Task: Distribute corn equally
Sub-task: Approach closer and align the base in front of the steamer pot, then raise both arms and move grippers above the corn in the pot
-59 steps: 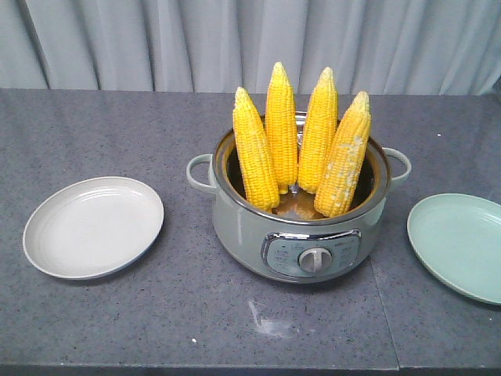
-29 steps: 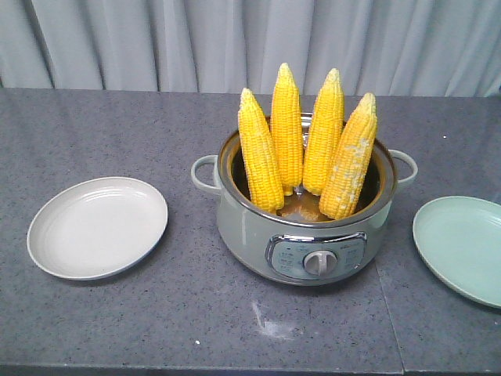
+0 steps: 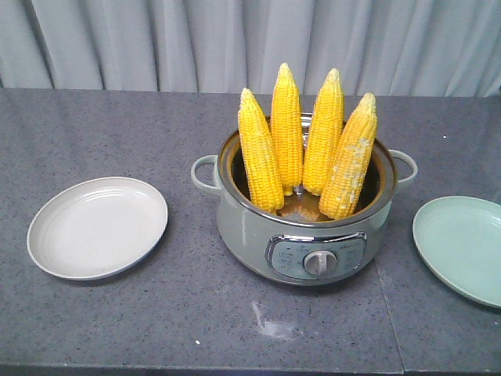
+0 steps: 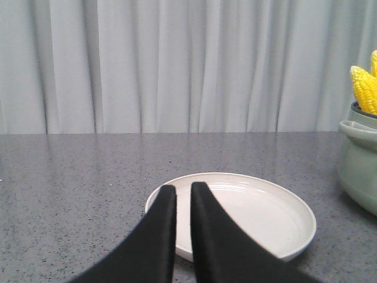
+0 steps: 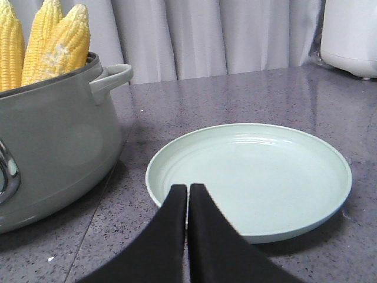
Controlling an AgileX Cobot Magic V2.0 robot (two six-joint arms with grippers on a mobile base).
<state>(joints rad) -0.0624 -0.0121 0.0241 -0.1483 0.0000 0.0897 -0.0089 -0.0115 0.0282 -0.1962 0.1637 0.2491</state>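
Several yellow corn cobs stand upright, tips up, in a grey-green electric pot at the table's middle. A white plate lies left of the pot and a pale green plate lies right of it; both hold nothing. My left gripper hovers low at the near rim of the white plate, shut to a narrow slit with nothing in it. My right gripper hangs over the near rim of the green plate, shut and holding nothing. Neither arm shows in the front view.
The pot has side handles and a front dial, and its corn rises well above the rim. A white appliance stands at the far right of the table. Grey curtains hang behind the dark speckled tabletop.
The whole scene sits a little further right and lower in the front view than two seconds ago. Pot, corn and plates keep their places relative to each other.
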